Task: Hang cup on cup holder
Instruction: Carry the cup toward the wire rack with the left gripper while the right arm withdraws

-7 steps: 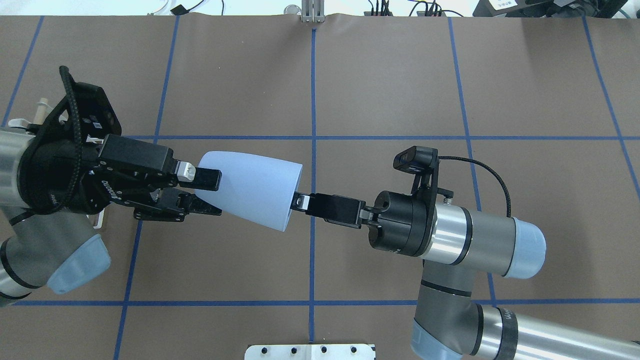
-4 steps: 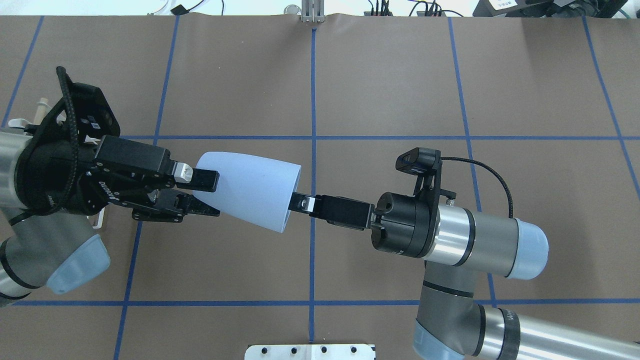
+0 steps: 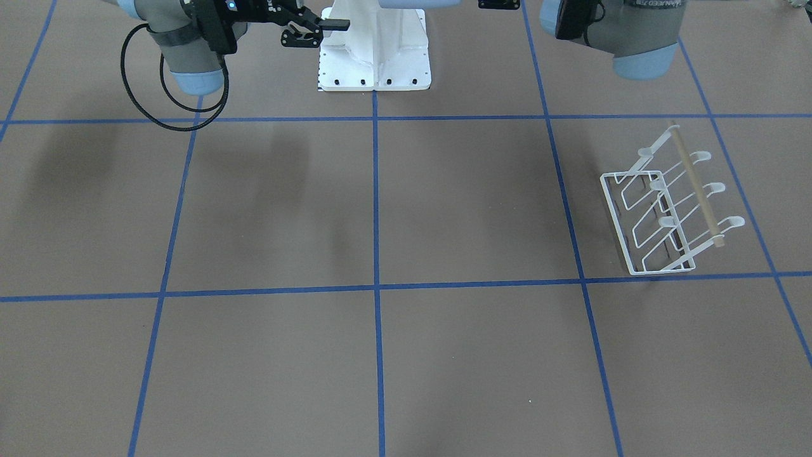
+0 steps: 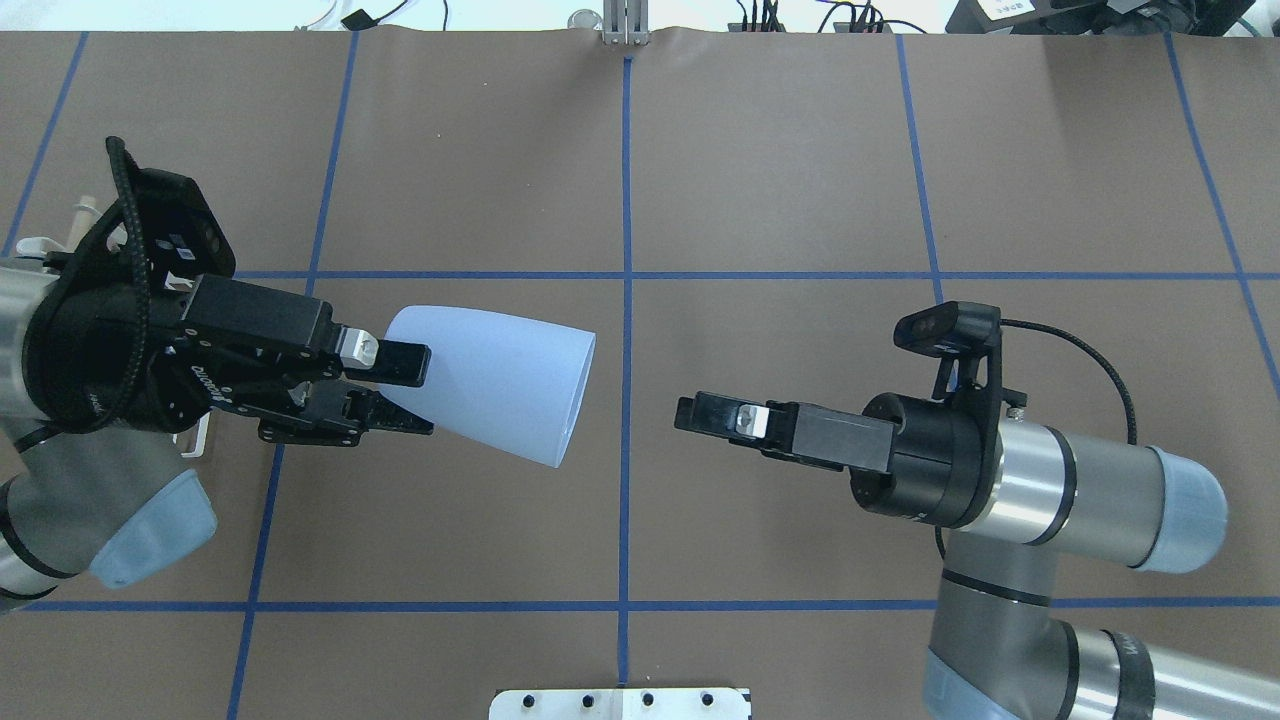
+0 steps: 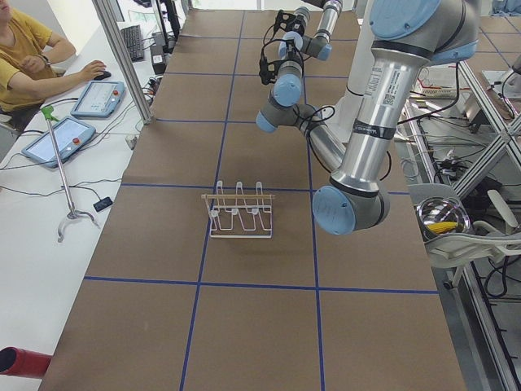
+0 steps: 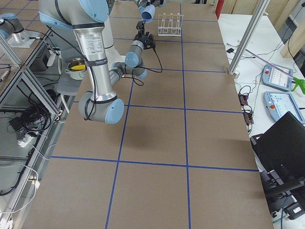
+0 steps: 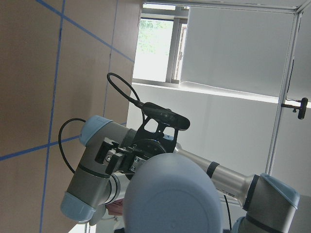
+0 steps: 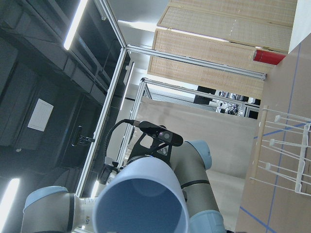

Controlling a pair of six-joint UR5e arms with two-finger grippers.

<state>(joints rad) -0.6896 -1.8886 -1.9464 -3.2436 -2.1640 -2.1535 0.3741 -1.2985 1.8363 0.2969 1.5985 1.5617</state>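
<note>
The light blue cup is held level in the air, mouth toward the right arm. My left gripper is shut on its narrow base end. My right gripper is open and empty, a short gap from the cup's mouth, facing it. The right wrist view looks into the cup's mouth; the left wrist view shows its base. The white wire cup holder with its wooden rod stands on the table on my left side, under the left arm. It is almost hidden in the overhead view.
The robot's white base plate sits at the near table edge. An operator sits at a side desk with tablets. A metal bowl stands off the table behind the left arm.
My right gripper has let go of the cup's rim and drawn back to the right. My left gripper has shifted slightly left with the cup still in it.
</note>
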